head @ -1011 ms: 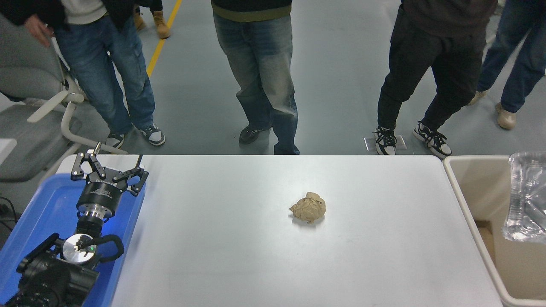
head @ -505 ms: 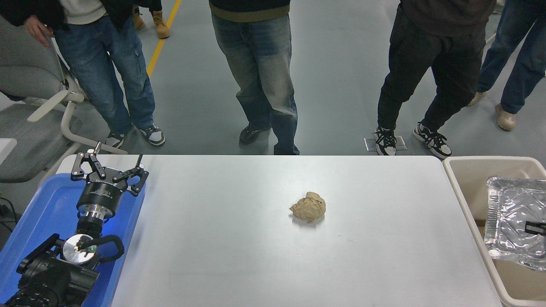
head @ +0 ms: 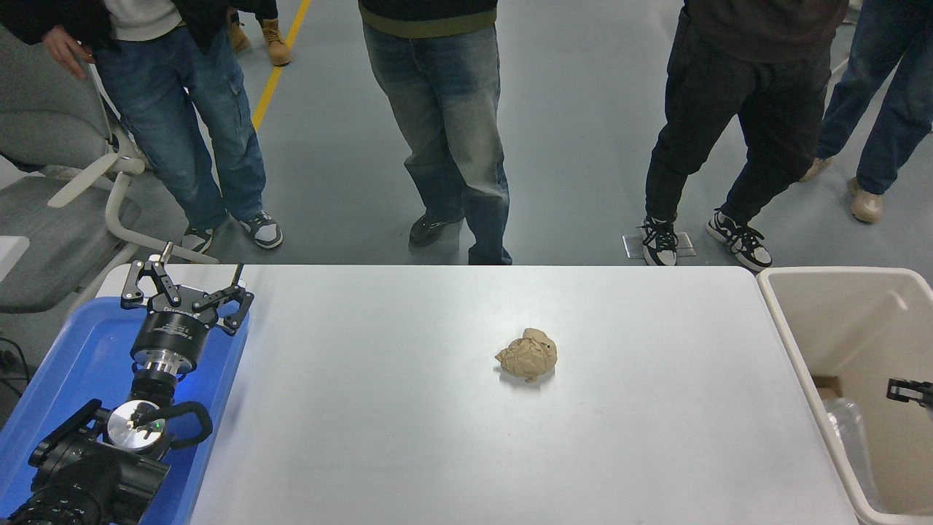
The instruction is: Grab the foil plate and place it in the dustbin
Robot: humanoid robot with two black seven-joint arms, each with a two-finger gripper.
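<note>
Black left arm [head: 95, 459], silver disc joint [head: 135, 425], black linkage-fingered hand [head: 187, 288]

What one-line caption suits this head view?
Foil plate lies inside the dustbin; right gripper above it.

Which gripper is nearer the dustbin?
Right. The right gripper pokes in over the dustbin; the left gripper sits parked over the blue tray, across the table.

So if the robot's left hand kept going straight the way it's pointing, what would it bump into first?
Probably nothing on the table: the left hand points past the far edge, beyond the blue tray. Beyond is floor, then a person's legs, though depth is unclear.
</note>
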